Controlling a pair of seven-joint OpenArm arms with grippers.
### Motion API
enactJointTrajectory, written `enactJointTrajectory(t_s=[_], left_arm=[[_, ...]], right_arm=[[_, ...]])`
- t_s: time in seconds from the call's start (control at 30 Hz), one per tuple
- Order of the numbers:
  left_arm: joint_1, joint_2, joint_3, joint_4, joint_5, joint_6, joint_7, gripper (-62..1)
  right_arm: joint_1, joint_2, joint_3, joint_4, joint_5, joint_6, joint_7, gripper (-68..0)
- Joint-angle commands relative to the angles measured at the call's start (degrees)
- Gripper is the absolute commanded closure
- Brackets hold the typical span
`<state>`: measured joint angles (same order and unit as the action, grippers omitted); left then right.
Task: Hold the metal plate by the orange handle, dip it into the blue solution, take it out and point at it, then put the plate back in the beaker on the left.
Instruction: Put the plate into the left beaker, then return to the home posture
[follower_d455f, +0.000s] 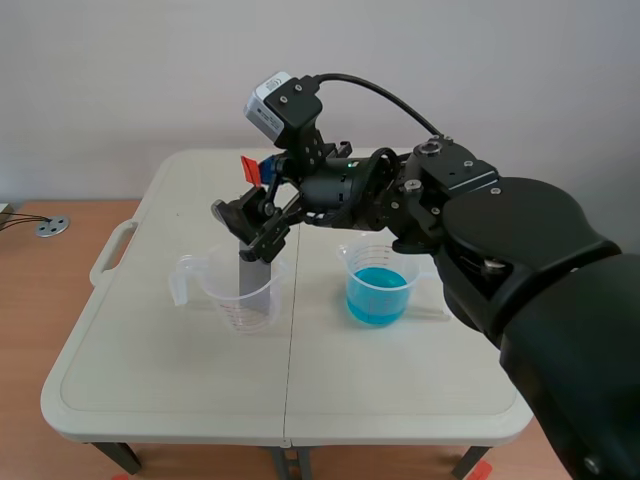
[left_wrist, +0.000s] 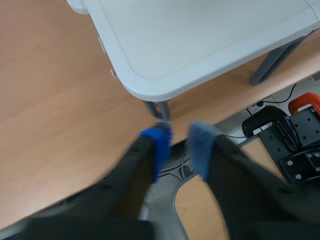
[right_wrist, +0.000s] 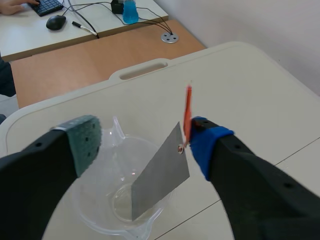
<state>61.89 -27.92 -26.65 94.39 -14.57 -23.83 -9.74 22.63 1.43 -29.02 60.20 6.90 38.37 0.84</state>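
Note:
A grey metal plate stands tilted in the clear left beaker. Its thin orange handle sticks up above the rim. My right gripper hangs over this beaker, open wide, with the plate's top between its fingers. The blue-padded finger is close beside the handle; the grey-green pad stands well apart. A second beaker with blue solution sits to the right. My left gripper hovers off the table above the floor, its blue pads nearly meeting, holding nothing.
The white folding table has a carry handle on its left edge. Black equipment with a red clamp lies on the floor beyond the left gripper. A desk with a keyboard, a mouse and cables stands to the left of the table.

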Motion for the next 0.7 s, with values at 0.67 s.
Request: enactJointTrajectory(t_s=[0.67], left_arm=[[0.0, 0.3, 0.0, 0.9, 0.9, 0.0, -1.0, -62.3]], right_arm=[[-0.7, 1.8, 6.5, 7.0, 6.1, 0.0, -1.1, -66.5]])
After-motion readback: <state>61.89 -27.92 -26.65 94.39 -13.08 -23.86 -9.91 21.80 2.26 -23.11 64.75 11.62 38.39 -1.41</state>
